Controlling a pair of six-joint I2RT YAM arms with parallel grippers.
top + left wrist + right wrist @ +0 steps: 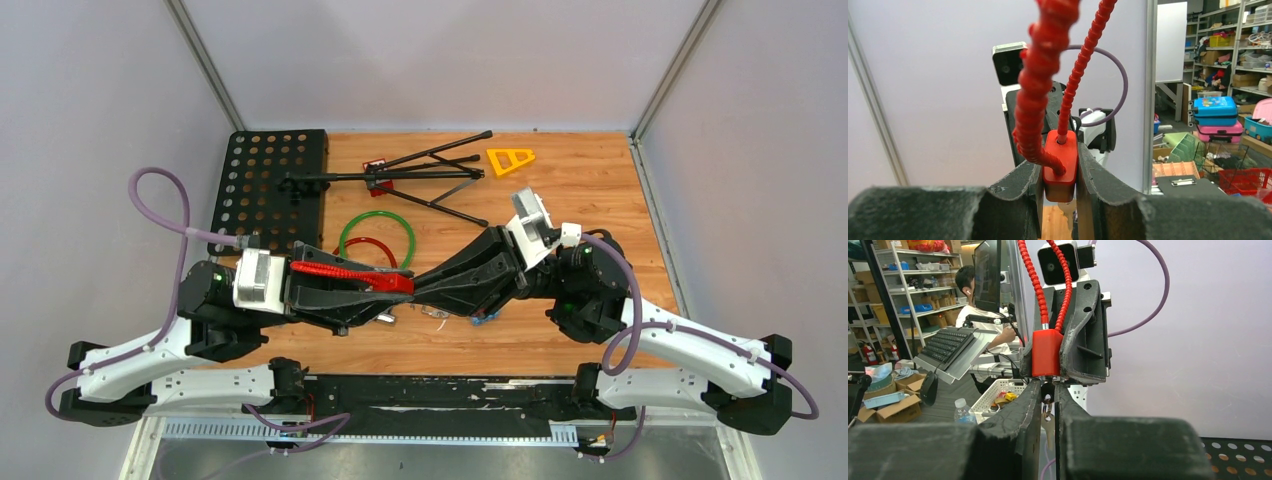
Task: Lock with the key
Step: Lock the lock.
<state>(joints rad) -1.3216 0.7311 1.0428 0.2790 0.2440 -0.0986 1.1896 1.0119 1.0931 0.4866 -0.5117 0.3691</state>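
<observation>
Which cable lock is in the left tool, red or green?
The red lock, clamped by the left tool; the green lock lies on the table.

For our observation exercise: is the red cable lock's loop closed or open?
Closed: both ends of the cable enter the red lock body, which the left pincer clamps.

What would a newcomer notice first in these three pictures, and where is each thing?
The two arms meet tip to tip over the front middle of the wooden table: the left hand clamps a bright red cable lock, its ribbed cable looping away. The right hand pinches a key just beneath the lock body. Behind them lie a green ring, a folded black stand and a yellow triangle.
</observation>
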